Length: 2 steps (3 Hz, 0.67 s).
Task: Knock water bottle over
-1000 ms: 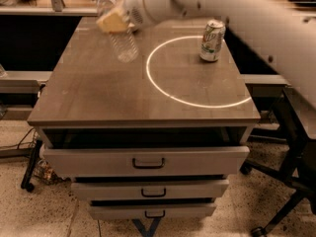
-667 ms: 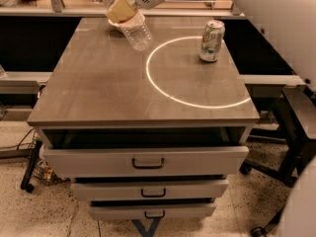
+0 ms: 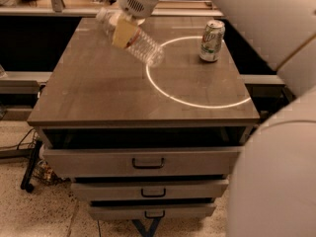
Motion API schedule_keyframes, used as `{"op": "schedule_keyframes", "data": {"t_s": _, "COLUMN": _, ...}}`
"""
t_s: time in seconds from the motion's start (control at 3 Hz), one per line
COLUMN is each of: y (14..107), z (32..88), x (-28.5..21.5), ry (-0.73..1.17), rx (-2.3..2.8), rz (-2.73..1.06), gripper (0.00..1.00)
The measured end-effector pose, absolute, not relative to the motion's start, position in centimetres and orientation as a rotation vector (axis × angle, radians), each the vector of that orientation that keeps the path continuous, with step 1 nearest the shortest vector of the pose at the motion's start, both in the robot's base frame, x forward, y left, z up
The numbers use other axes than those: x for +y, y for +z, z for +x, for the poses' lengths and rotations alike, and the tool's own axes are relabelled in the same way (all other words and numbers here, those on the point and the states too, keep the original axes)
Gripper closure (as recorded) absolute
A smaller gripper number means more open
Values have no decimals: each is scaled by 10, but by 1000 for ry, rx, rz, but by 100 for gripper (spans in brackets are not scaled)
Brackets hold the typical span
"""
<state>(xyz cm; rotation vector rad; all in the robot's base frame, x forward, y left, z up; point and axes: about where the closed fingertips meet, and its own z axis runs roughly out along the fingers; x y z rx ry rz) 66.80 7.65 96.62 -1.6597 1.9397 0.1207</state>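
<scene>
The water bottle (image 3: 146, 49) is a clear ribbed plastic bottle with a white cap. It is tipped steeply over the back left of the table top, cap to the upper left and base to the lower right, by the edge of the white light ring (image 3: 197, 104). My gripper (image 3: 124, 31), with a yellowish pad, lies across the bottle's upper half, coming down from the white wrist above. The bottle is held off the table.
A green-and-white soda can (image 3: 212, 41) stands upright at the back right, inside the ring. The grey table (image 3: 98, 98) has three drawers (image 3: 148, 162) below its front edge. My white arm fills the right side. A shelf runs behind.
The bottle has gone from slightly leaning to steeply tipped, and its base has swung right and toward the front. My gripper has moved with it, right and then down. The can has not moved.
</scene>
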Motion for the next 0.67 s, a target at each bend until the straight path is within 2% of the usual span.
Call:
{"op": "schedule_keyframes", "data": {"t_s": 0.33, "y": 945, "z": 651, "x": 109, "ry": 195, "rx": 1928, "rz": -1767, "gripper": 100}}
{"op": "schedule_keyframes", "data": {"t_s": 0.67, "y": 930, "z": 646, "x": 148, "ry": 301, "rx": 1883, "rz": -1829, "gripper": 83}}
